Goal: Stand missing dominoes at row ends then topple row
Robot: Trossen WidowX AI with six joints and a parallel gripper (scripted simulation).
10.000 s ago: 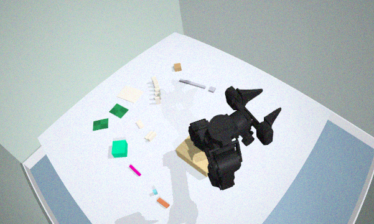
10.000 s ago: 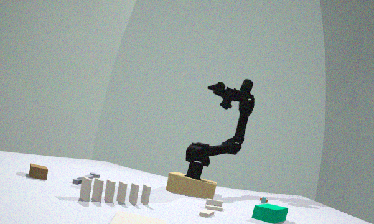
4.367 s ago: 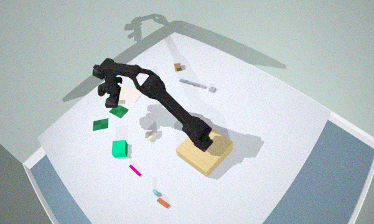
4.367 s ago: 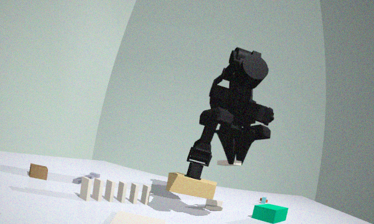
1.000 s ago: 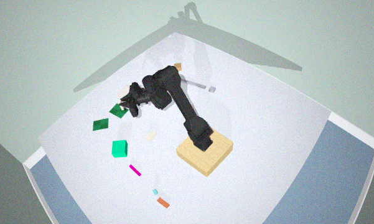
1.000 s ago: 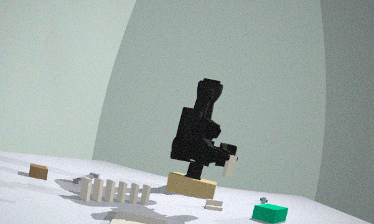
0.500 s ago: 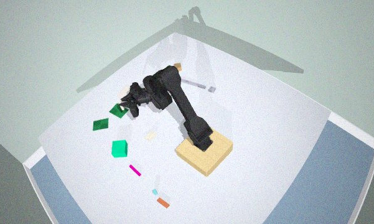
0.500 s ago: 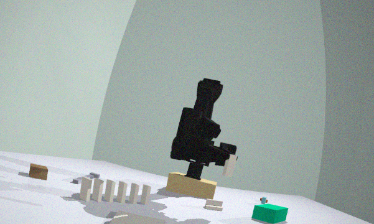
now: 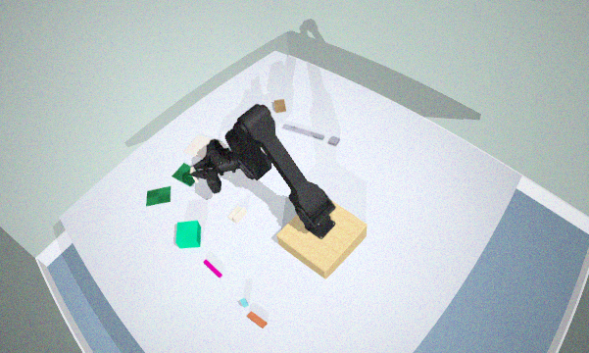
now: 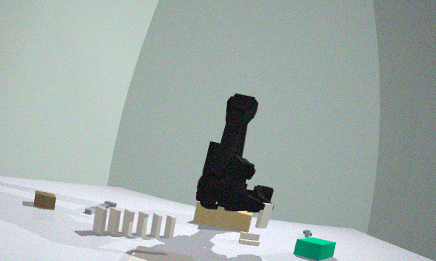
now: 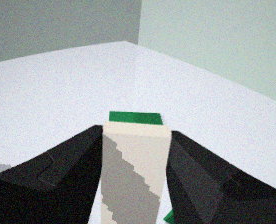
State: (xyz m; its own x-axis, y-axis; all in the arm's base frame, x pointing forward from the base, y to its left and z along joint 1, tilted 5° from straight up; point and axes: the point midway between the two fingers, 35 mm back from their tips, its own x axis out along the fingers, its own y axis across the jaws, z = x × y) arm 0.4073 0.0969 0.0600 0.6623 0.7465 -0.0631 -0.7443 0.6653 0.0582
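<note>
Now low, fingers [image 9: 194, 173] [image 10: 268, 204] around a cream domino [image 9: 195, 178] [image 10: 264, 216] [image 11: 134, 170].

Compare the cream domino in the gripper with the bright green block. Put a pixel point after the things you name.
The cream domino [image 10: 264, 215] [image 11: 135, 172] is thin and tall, whereas the bright green block [image 9: 188, 234] [image 10: 314, 249] is squat and thick. The domino is clamped in the black gripper [image 9: 192, 173] [image 10: 266, 206] [image 11: 136, 132], off the surface; the block rests untouched on the white surface. Both are plain and box-shaped.

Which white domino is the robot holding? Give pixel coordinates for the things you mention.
The domino [image 10: 265, 215] [image 11: 134, 165] clamped between the gripper's [image 10: 266, 206] [image 11: 135, 132] fingers. It's off by itself, right of the six standing in a row [image 10: 128, 222] in the exterior view.
</note>
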